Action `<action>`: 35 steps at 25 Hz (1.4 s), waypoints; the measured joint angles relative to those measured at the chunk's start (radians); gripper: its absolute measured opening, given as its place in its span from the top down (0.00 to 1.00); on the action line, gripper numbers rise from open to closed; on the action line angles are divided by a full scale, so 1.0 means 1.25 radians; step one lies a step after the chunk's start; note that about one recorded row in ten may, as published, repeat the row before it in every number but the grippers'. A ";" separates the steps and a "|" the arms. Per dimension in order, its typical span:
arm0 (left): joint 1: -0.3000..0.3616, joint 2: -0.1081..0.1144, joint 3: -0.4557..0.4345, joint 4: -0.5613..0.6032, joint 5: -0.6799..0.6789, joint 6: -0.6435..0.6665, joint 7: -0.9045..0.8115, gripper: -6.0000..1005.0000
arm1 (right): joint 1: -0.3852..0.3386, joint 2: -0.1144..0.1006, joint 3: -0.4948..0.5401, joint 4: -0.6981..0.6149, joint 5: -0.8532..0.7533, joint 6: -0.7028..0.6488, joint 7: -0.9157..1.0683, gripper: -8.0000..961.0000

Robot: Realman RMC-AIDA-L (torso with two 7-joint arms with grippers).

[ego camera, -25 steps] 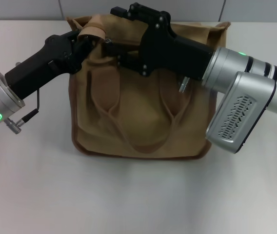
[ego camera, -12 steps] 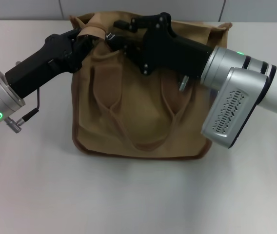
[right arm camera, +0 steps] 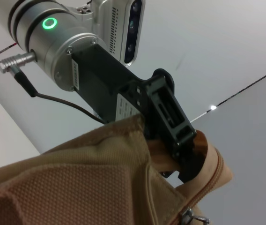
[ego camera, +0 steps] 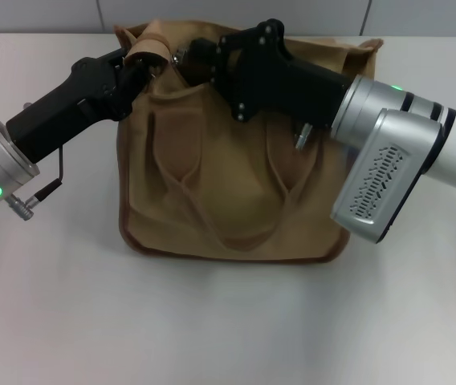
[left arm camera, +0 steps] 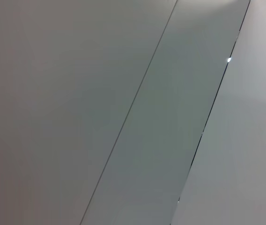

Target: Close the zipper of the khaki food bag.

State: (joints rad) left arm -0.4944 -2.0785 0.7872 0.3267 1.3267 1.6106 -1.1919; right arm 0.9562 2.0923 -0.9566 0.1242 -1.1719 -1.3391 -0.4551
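Observation:
The khaki food bag (ego camera: 236,184) stands on the white table, its two looped handles (ego camera: 212,208) hanging down its front face. My left gripper (ego camera: 144,56) is at the bag's top far left corner, shut on the tan fabric end of the zipper strip; it also shows in the right wrist view (right arm camera: 189,152). My right gripper (ego camera: 186,54) reaches over the bag's top from the right and is shut on the small silver pull tab (ego camera: 178,55), close to the left gripper. The pull tab (right arm camera: 191,218) shows at the edge of the right wrist view. Most of the zipper line is hidden under my right arm.
The white table (ego camera: 228,321) spreads in front of and beside the bag. A grey panelled wall (ego camera: 51,14) stands right behind it. A cable and plug (ego camera: 39,196) hang from my left wrist. The left wrist view shows only grey panels (left arm camera: 123,112).
My right gripper has closed at the bag's top near the left gripper, and the silver pull tab now shows at its tip. The left gripper has held still.

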 joint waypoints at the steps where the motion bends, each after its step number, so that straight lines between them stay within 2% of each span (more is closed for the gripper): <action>1: 0.000 0.000 0.000 0.000 0.000 0.000 0.000 0.98 | 0.000 0.000 0.000 0.000 0.000 0.000 0.000 0.99; 12: 0.013 0.003 -0.002 0.000 -0.020 -0.004 0.000 0.98 | -0.025 0.000 0.008 0.007 0.000 -0.008 0.001 0.99; 18: 0.030 0.005 -0.006 0.001 -0.033 -0.006 0.000 0.98 | -0.048 0.000 0.043 0.005 0.000 -0.010 0.001 0.99; 26: 0.065 0.007 -0.052 0.006 -0.033 -0.024 0.000 0.98 | -0.068 0.000 0.045 0.004 0.000 -0.016 0.009 0.99; 31: 0.075 0.007 -0.060 0.005 -0.034 -0.021 0.000 0.98 | -0.083 0.000 0.046 0.004 0.005 -0.097 0.053 0.99; 33: 0.074 0.007 -0.058 0.003 -0.034 -0.018 0.000 0.98 | -0.085 0.000 0.053 0.006 0.005 -0.147 0.114 0.99; 34: 0.071 0.007 -0.056 0.001 -0.035 -0.015 0.000 0.98 | -0.082 0.000 0.067 0.005 0.004 -0.174 0.214 0.99; 35: 0.071 0.007 -0.056 0.001 -0.035 -0.015 0.000 0.98 | -0.082 0.000 0.067 0.005 0.004 -0.174 0.214 0.99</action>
State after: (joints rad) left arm -0.4052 -2.0702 0.7170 0.3286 1.2835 1.5922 -1.1919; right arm 0.8532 2.0923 -0.8727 0.1308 -1.1668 -1.5562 -0.1876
